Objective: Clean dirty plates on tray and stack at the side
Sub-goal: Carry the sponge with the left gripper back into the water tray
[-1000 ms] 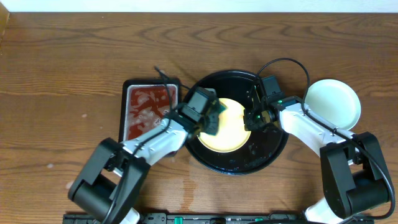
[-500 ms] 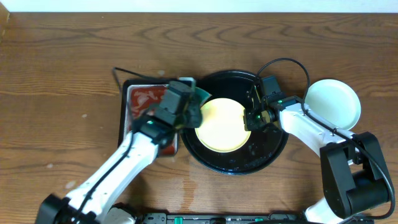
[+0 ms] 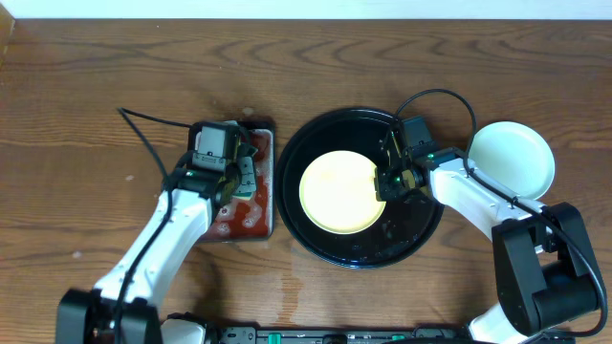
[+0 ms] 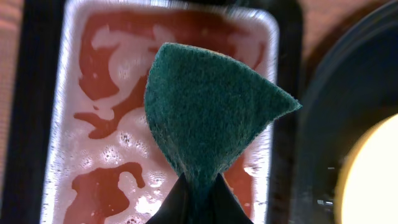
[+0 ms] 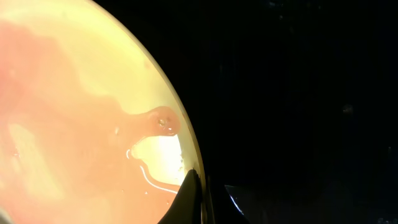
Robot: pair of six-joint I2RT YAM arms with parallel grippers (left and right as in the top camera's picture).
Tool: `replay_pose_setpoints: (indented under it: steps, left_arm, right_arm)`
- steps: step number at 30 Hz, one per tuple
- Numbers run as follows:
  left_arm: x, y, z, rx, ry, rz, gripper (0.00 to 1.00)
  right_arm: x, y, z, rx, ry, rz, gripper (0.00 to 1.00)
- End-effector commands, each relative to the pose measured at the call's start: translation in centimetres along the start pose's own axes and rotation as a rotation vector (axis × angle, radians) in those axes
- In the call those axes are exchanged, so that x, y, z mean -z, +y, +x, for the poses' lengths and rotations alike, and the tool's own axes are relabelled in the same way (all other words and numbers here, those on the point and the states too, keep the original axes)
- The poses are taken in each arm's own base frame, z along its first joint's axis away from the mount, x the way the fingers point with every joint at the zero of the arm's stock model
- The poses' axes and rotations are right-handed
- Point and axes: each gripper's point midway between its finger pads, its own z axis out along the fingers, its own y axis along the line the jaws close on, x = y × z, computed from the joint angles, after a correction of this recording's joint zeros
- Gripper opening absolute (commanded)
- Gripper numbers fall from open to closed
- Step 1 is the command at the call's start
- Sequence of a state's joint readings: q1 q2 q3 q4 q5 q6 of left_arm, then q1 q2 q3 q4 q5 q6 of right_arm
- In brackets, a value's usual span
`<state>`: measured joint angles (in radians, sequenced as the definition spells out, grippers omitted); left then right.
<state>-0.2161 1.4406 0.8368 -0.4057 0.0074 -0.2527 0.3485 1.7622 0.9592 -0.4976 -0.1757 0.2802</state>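
A pale yellow plate [image 3: 335, 191] lies in the large round black tray [image 3: 413, 232]. My right gripper [image 3: 385, 182] is shut on the plate's right rim; the right wrist view shows its fingers [image 5: 199, 196] pinching the edge of the plate [image 5: 81, 112], which carries a thin reddish wet film, over the black tray [image 5: 298, 93]. My left gripper [image 3: 239, 180] is shut on a green sponge [image 4: 205, 118] and holds it over the small rectangular tray. A white dish [image 3: 513, 159] sits on the table to the right of the tray.
The small rectangular dark tray [image 3: 260, 218] of foamy reddish liquid [image 4: 106, 124] stands just left of the black tray, whose rim [image 4: 323, 124] shows in the left wrist view. Cables run over the table behind both arms.
My left gripper has moved left with the green sponge, off the yellow plate and over the small tray of reddish liquid. The right gripper has stayed on the plate's rim.
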Motion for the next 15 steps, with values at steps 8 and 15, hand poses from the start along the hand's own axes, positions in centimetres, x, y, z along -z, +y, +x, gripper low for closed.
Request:
replay_pose_setpoints:
  steps: [8,15]
  left_arm:
    - [-2.9,1.0,2.3,-0.023,0.099,-0.050,0.34]
    - [-1.2,0.8,1.4,-0.021,0.061,-0.038,0.54]
  right_arm:
    - [-0.5,-1.3,1.0,0.008,0.025,0.061,0.01]
    - [-0.5,-1.3,1.0,0.008,0.025,0.061,0.01]
